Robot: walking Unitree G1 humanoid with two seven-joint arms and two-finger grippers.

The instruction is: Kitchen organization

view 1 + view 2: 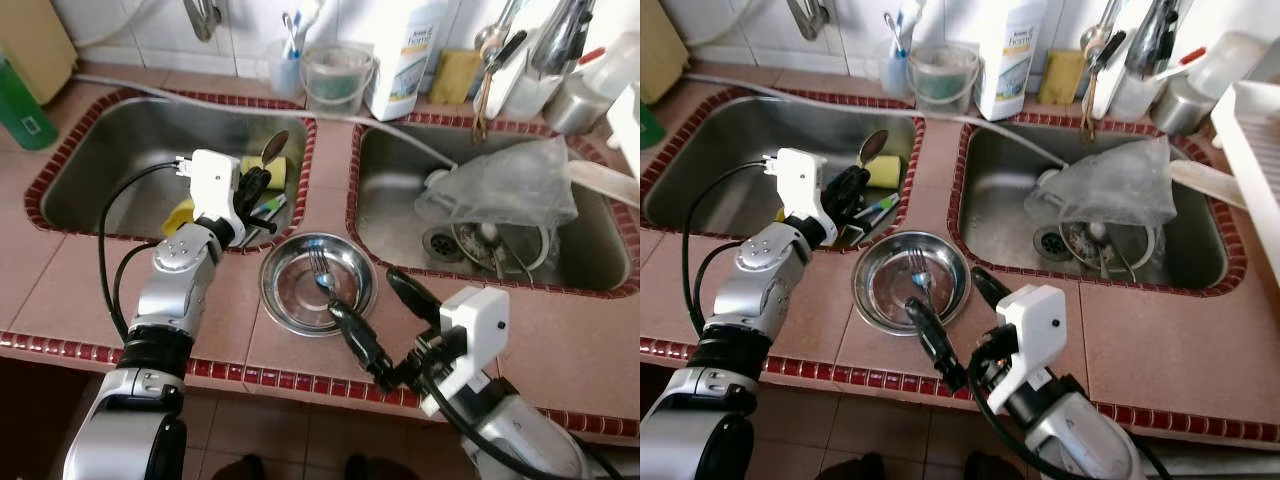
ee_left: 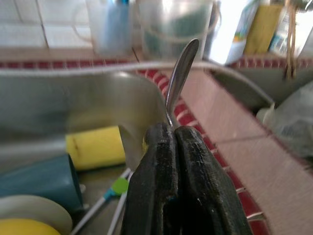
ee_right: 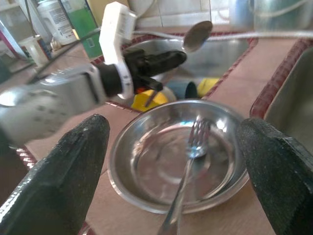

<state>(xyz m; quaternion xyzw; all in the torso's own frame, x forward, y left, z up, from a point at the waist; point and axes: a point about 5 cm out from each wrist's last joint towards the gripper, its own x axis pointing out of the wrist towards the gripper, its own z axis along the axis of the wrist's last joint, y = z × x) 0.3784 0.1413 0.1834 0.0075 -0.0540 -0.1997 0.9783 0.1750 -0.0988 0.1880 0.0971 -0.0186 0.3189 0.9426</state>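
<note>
Right gripper [image 1: 385, 315], fingers spread wide, hovers at 5 o'clock of the steel bowl [image 1: 283, 299] holding a fork [image 3: 190, 161], while at 10 o'clock the left gripper [image 2: 180, 147] pinches a spoon [image 2: 181, 73] upright, a grip its wrist view confirms.

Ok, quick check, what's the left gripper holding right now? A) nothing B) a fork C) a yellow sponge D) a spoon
D: the left gripper is shut on a spoon, bowl up, over the left sink; the fork lies in the steel bowl.
</note>
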